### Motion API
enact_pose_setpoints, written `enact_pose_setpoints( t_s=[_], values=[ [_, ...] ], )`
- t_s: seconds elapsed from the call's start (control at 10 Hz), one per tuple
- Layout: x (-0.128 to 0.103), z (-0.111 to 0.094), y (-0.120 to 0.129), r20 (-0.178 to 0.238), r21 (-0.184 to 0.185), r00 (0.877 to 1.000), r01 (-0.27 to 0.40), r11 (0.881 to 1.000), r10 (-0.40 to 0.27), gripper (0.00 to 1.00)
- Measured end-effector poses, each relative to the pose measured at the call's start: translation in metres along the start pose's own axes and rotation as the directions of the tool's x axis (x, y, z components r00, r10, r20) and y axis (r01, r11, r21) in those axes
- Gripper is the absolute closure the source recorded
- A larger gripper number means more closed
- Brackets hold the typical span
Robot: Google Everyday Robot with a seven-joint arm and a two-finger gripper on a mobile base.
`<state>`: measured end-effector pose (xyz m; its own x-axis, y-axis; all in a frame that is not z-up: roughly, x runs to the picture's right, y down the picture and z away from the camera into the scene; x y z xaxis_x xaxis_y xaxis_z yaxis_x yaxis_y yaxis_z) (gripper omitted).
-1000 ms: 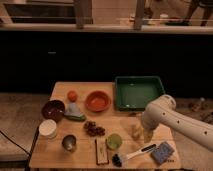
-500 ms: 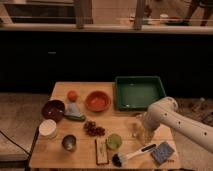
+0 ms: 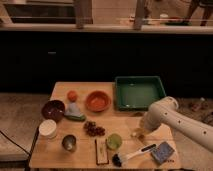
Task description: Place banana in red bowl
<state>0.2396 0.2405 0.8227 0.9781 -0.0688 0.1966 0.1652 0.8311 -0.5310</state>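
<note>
Item 1. Light wooden rectangular table.
Item 2. Small pale yellow curved banana: near the right edge, towards the front, partly hidden under the arm's end.
Item 3. Shallow round orange-red bowl: centre of the far half, well apart from the banana.
Item 4. White arm's gripper: lowered right at the banana; whether it is spread or closed, or touching the fruit, cannot be told.
Item 5. Green rectangular tray: far right corner, just beside the bowl.
Item 6. Round orange fruit and dark maroon bowl: left side.
Item 7. Dark red grape bunch: centre.
Item 8. White-handled dark brush and grey-blue sponge: front right corner.
</note>
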Motion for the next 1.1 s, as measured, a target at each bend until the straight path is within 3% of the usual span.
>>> enact_pose_setpoints(
  t_s=[0.1, 0.3, 0.9, 1.1],
  values=[
    [0.002, 0.002, 0.001, 0.005, -0.004, 1.0, -0.004, 1.0, 0.004, 0.88],
    [0.002, 0.006, 0.001, 0.015, -0.009, 1.0, -0.002, 1.0, 0.002, 1.0],
    [0.003, 0.003, 0.003, 0.014, -0.009, 1.0, 0.003, 1.0, -0.002, 1.0],
    [-0.003, -0.017, -0.004, 0.016, 0.022, 1.0, 0.009, 1.0, -0.009, 1.0]
  ],
)
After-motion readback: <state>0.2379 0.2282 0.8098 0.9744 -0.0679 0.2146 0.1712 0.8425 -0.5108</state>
